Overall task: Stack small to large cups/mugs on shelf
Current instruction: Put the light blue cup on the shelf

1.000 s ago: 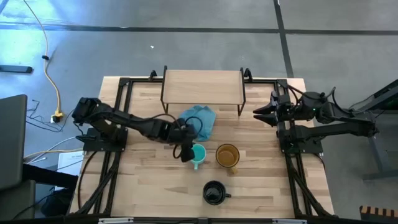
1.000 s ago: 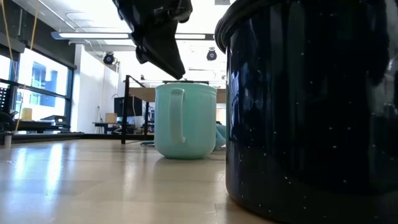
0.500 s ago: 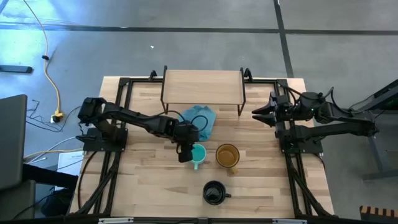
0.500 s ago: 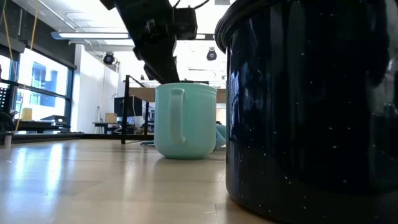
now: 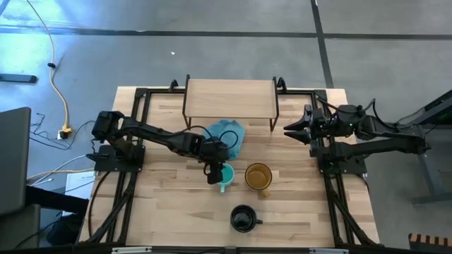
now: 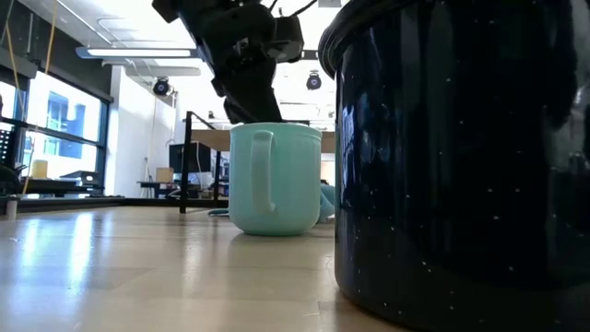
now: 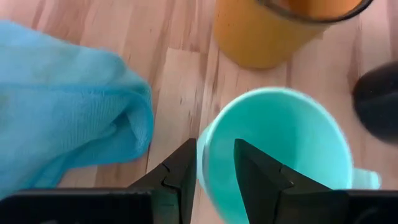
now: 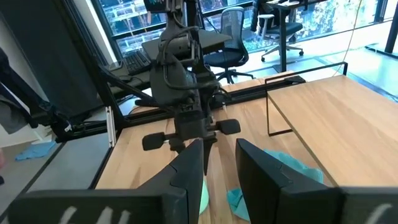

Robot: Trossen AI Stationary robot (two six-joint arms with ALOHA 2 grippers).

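Note:
The small teal mug stands upright on the table, with the amber-yellow mug to its right and the black mug nearer the front edge. The light-wood shelf stands bare at the far side. My left gripper is open and points down over the left part of the teal mug's rim. In the left wrist view one finger is inside the teal mug and the other is outside. My right gripper waits open, in the air at the table's right. My left gripper stands astride the teal mug's wall at the rim, one finger inside the hollow and one outside, coming from above. Whether a finger touches the wall, I cannot tell. The mug sits upright on its base on the table.
A blue-teal cloth lies bunched between the shelf and the teal mug, close beside the left gripper. The amber mug is a few fingers' width from the teal one. The black mug fills the low view's right.
My left gripper has shifted slightly toward the table's right and come down, so its fingers now dip past the teal mug's rim where before they hung above it. The mugs have stayed where they were.

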